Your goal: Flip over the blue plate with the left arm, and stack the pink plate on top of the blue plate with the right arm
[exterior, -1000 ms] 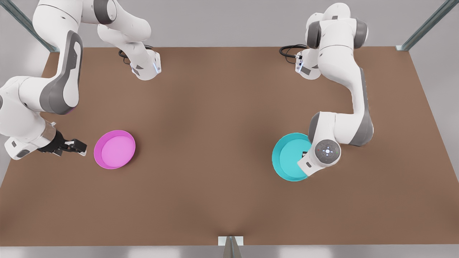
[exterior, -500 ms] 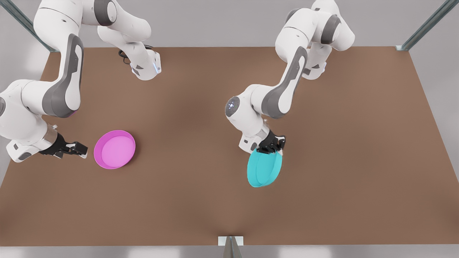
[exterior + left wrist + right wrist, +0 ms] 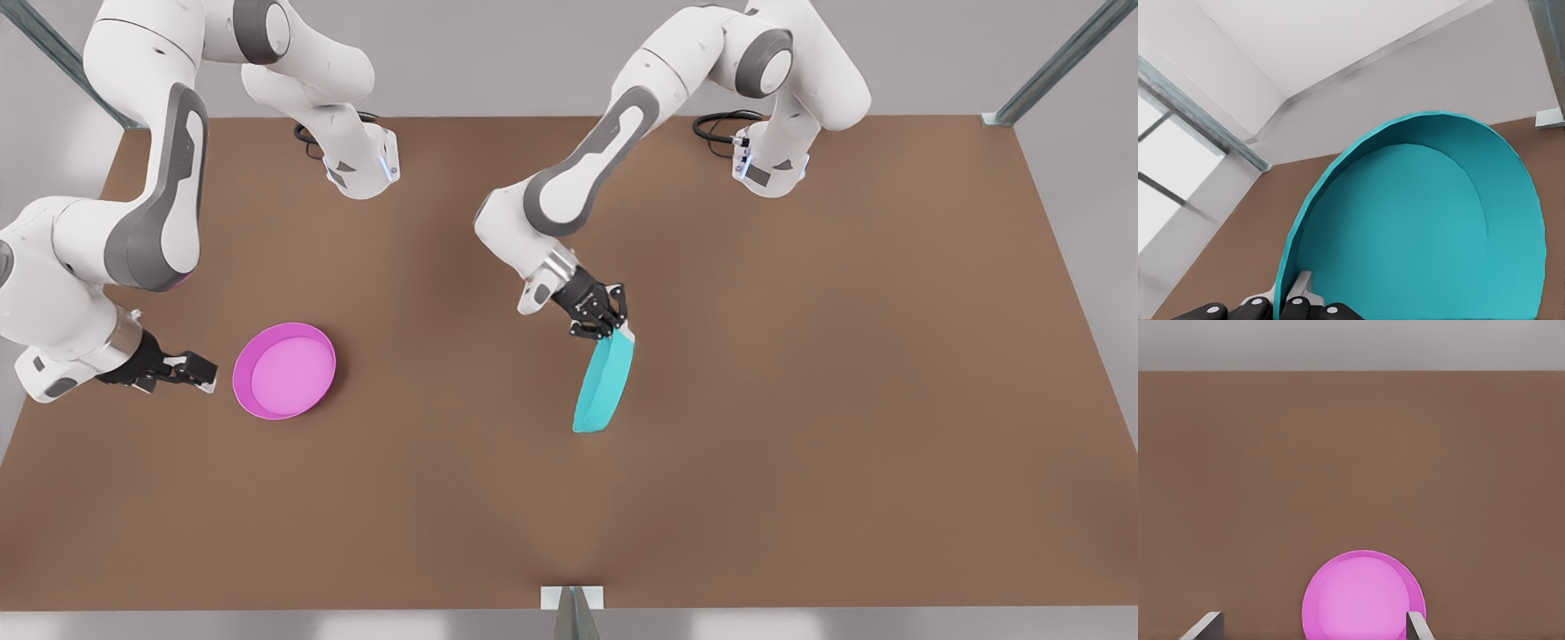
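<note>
Two plates are seen on or over the brown table (image 3: 800, 498). Compared with half a second ago, the blue plate (image 3: 605, 384) has been carried further toward the pink plate (image 3: 284, 371) and turned nearly edge-on to the front camera; earlier more of its face was seen. The pink plate and the right gripper (image 3: 197, 371) are unchanged in position.

Right gripper: held just beside the pink plate, on the side away from the blue plate, fingers spread apart, nothing gripped. In the right wrist view the pink plate (image 3: 1363, 596) is framed between the two fingertips (image 3: 1417, 627), rim up, lying flat on the table, nothing in it.

Left gripper (image 3: 613, 327): pinched on the upper rim of the blue plate, well apart from the pink plate. The plate is held steeply tilted, hanging below the gripper. In the left wrist view the blue plate (image 3: 1418, 233) is seen with its hollow side toward the camera, rim clamped between the fingers (image 3: 1301, 288), nothing in it.
</note>
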Controlling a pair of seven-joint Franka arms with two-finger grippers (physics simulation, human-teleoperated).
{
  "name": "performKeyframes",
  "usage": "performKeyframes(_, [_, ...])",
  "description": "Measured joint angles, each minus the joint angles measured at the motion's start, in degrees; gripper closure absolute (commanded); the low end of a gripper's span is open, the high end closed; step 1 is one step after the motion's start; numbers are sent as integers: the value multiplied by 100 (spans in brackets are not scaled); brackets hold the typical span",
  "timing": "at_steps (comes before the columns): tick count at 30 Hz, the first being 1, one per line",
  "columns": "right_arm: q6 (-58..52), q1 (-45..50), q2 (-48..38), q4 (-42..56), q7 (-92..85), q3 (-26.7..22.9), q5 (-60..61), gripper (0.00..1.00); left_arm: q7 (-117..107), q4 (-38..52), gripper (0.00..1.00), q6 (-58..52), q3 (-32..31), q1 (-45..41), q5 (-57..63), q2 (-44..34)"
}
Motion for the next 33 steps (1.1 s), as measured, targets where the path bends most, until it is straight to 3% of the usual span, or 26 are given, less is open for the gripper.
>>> performKeyframes(7, [27,-7,0,-9,-2,0,0,0,-777,-107,79,-462,0,-736,917,461])
performKeyframes(19, [6,-9,-37,37,1,0,8,0,-1434,-452,79,-1106,-8,-1235,2104,945])
performKeyframes(24, [10,8,-53,35,18,-18,43,0,116,-444,79,-1338,-69,-1235,2279,1088])
performKeyframes(33, [-408,-50,-25,76,-197,-71,37,0,200,-391,79,-1492,-61,-1225,2085,1703])
